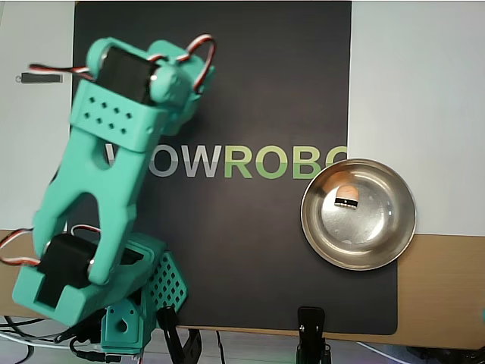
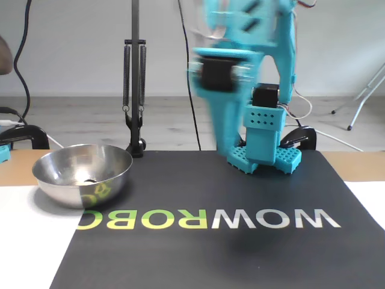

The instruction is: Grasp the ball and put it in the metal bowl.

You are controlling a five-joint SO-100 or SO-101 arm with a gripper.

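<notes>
The ball (image 1: pixel 346 189), small and pale tan, lies inside the metal bowl (image 1: pixel 379 256) toward its upper left in the overhead view. From the fixed view the bowl (image 2: pixel 67 194) stands at the left and the ball (image 2: pixel 81 176) is a small dark spot low inside it. My gripper (image 2: pixel 227 146) hangs blurred above the mat's middle, well right of the bowl, its fingers tapering together with nothing between them. In the overhead view the teal arm (image 1: pixel 106 167) covers the gripper.
A black mat (image 1: pixel 250 91) with WOWROBO lettering covers the table. The arm base (image 2: pixel 264 150) sits at the mat's far edge. A lamp stand (image 2: pixel 133 90) rises behind the bowl. A black clamp (image 1: pixel 309 326) and a small dark bar (image 1: pixel 39 76) lie at the edges.
</notes>
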